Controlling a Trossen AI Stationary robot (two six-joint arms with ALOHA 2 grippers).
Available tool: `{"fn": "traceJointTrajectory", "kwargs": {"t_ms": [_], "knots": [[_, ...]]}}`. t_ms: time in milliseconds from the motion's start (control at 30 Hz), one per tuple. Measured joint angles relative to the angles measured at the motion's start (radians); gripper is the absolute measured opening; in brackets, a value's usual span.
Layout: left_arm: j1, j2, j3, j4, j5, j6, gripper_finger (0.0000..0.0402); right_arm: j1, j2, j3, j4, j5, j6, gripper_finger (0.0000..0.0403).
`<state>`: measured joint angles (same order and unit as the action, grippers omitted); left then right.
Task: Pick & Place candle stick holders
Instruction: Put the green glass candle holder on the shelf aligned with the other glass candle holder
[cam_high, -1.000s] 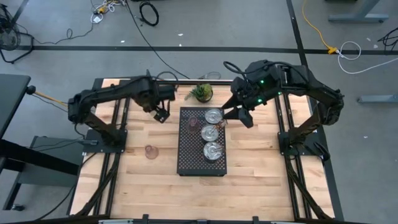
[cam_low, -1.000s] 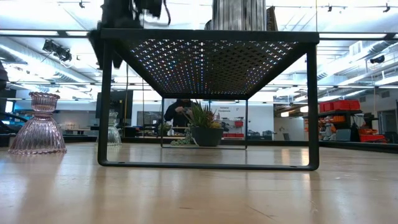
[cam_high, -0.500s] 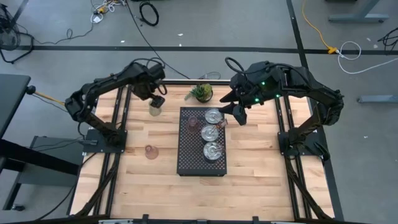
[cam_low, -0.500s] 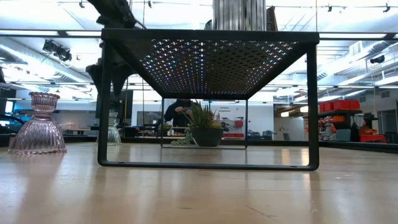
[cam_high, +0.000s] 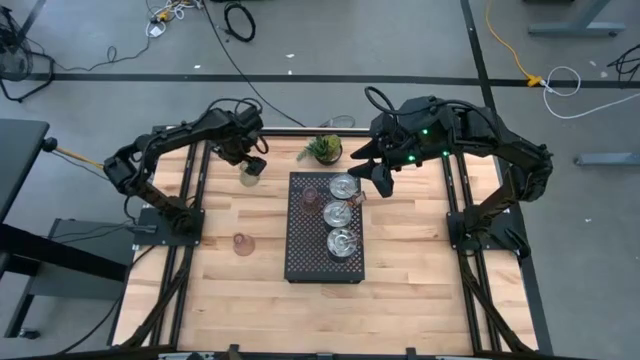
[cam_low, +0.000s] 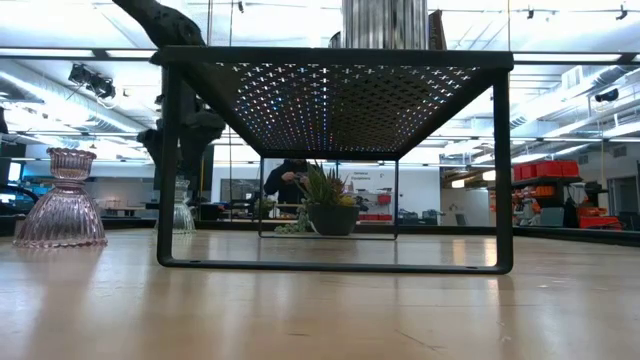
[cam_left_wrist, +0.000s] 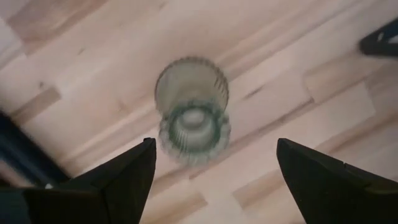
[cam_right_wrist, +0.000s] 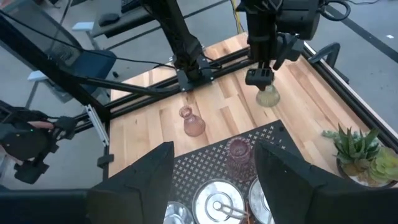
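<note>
A clear-greenish glass holder stands on its base on the wood near the table's far left; it also shows in the high view. My left gripper hangs open just above it, one finger on either side, not touching. A pink glass holder stands on the table left of the black tray. On the tray stand another pink glass holder and three silver holders. My right gripper is open and empty over the tray's far right corner.
A small green potted plant stands just beyond the tray's far edge. The tray is a raised stand on legs. Bare wood lies toward the table's near side and to the right of the tray. A person shows far behind the table.
My left gripper has gone from beside the tray's far left corner toward the table's far left and down, over the greenish glass holder. My right gripper has shifted a little toward the table's left and far edge. No holder has moved.
</note>
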<state>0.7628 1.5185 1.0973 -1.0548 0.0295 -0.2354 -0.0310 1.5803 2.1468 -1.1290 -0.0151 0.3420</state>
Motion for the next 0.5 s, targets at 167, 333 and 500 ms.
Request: {"fn": "traceJointTrajectory", "kwargs": {"t_ms": [167,333,500], "knots": [[-0.001,0.000,-0.023,0.068,0.004,-0.004,0.0334,0.000,0.000,0.000,0.000,0.000,0.010,0.0222],[0.000,0.008,-0.026,0.062,-0.001,-0.007,0.0334,0.000,0.000,0.000,0.000,0.000,0.015,0.0222],[0.000,0.008,-0.026,0.070,-0.011,-0.004,0.0303,0.000,0.000,0.000,0.000,0.000,0.016,0.0222]]}}
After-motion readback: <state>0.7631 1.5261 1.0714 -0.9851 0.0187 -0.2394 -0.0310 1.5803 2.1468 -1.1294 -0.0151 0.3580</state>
